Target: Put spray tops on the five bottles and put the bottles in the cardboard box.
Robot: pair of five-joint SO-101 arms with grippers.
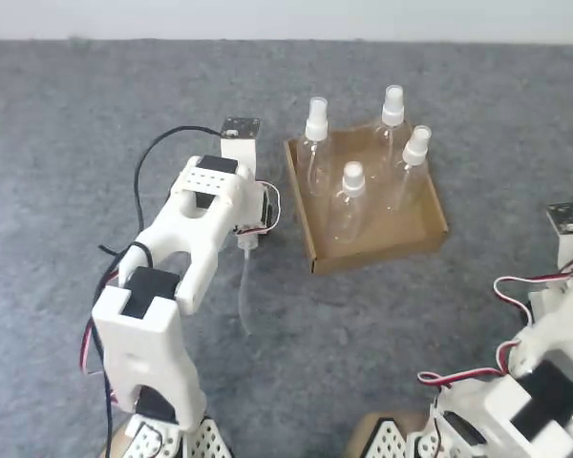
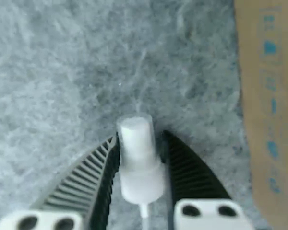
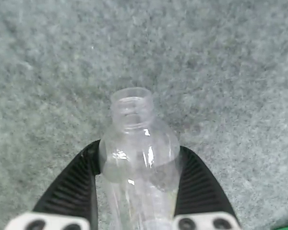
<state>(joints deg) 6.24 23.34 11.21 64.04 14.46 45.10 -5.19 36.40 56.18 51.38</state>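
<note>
My left gripper [image 2: 139,139] is closing on a white spray top [image 2: 139,165], whose thin dip tube [image 1: 245,296] hangs down over the carpet. In the high view this gripper [image 1: 246,234] is just left of the cardboard box [image 1: 377,250]. Several clear bottles with white spray tops [image 1: 351,196] stand upright inside the box. My right gripper [image 3: 139,148] is shut on the shoulder of a clear bottle [image 3: 137,148] with an open, capless neck. The right arm [image 1: 544,382] is at the near right corner of the table.
Grey carpet [image 1: 382,334] covers the table. The box's outer cardboard wall [image 2: 266,120] is close beside the left gripper. Red and white cables [image 1: 516,291] loop beside the right arm. Open carpet lies between the two arms.
</note>
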